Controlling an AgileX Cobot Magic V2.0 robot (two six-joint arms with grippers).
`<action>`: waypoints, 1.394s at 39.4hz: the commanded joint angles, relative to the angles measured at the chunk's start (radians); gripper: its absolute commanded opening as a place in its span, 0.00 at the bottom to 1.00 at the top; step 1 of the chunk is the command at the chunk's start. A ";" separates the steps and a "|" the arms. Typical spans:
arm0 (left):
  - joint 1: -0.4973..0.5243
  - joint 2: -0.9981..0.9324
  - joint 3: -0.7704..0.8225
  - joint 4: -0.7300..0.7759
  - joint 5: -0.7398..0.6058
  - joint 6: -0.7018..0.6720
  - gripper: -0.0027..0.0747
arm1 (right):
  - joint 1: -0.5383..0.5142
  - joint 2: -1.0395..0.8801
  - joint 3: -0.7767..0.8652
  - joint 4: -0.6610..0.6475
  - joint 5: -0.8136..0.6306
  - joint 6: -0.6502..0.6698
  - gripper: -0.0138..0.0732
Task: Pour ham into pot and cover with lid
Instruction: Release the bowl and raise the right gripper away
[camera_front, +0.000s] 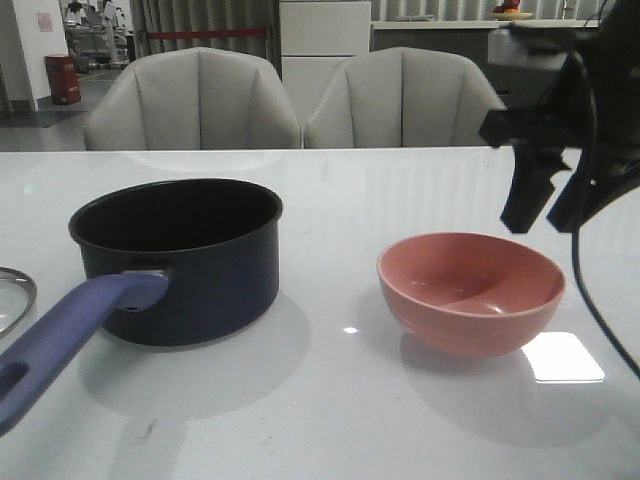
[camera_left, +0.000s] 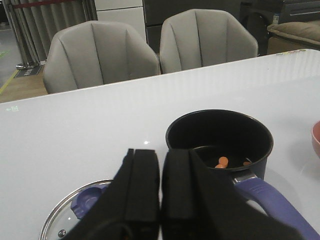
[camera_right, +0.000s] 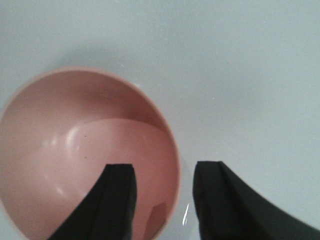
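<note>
The dark navy pot stands on the left of the table, its blue-purple handle pointing toward the front. In the left wrist view a few orange ham chunks lie on the pot's bottom. The glass lid with its blue-purple knob rests flat on the table beside the pot; only its rim shows in the front view. My left gripper is shut on nothing, hovering above the lid and the pot handle. My right gripper hangs open above the far right rim of the empty pink bowl, holding nothing.
The pink bowl sits on the white table to the right of the pot. Two grey chairs stand behind the table's far edge.
</note>
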 joint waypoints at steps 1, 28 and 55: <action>-0.010 0.011 -0.028 -0.010 -0.078 0.002 0.18 | -0.003 -0.157 0.023 0.011 -0.076 -0.012 0.61; -0.010 0.011 -0.028 -0.010 -0.082 0.002 0.18 | 0.107 -1.003 0.682 0.012 -0.731 -0.024 0.61; -0.010 0.013 -0.028 -0.010 -0.082 0.002 0.18 | 0.107 -1.246 0.960 0.012 -0.900 -0.025 0.33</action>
